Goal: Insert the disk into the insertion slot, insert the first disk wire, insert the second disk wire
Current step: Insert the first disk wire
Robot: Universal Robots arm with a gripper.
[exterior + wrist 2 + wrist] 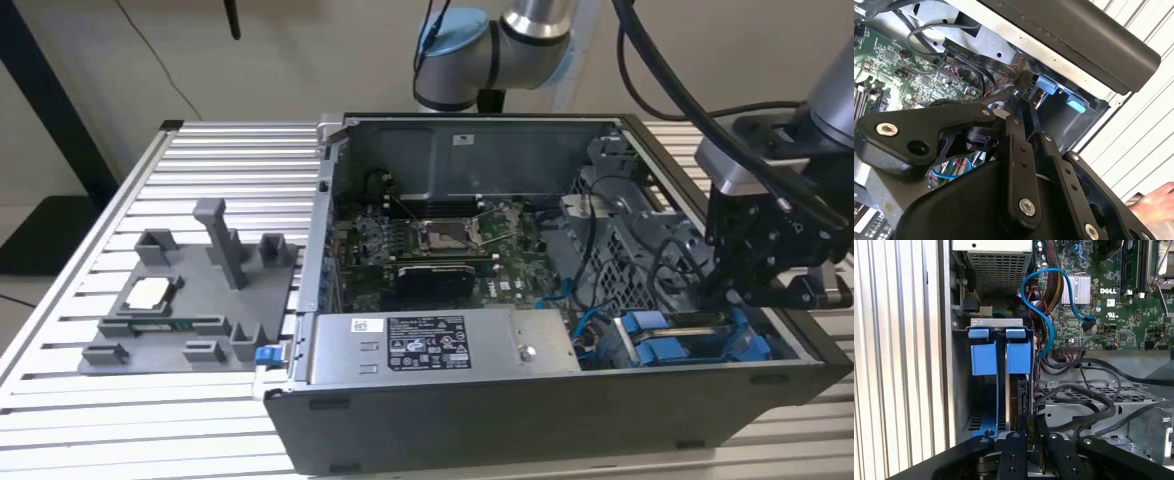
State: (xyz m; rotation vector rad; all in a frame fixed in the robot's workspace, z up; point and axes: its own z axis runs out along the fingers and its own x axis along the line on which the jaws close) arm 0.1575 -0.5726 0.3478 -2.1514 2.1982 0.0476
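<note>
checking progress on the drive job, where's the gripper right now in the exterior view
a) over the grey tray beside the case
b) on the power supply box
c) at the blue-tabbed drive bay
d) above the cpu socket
c: the gripper reaches down into the computer case at the insertion slot with its blue tabs, at the exterior view's right.

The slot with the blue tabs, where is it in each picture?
Exterior view: the insertion slot sits in the near corner of the case, at the exterior view's right.
Second wrist view: the insertion slot peeks out just under the case's dark rim.
First wrist view: the insertion slot stands against the case's side wall.
Shared landmark: the green motherboard is in all three.
</note>
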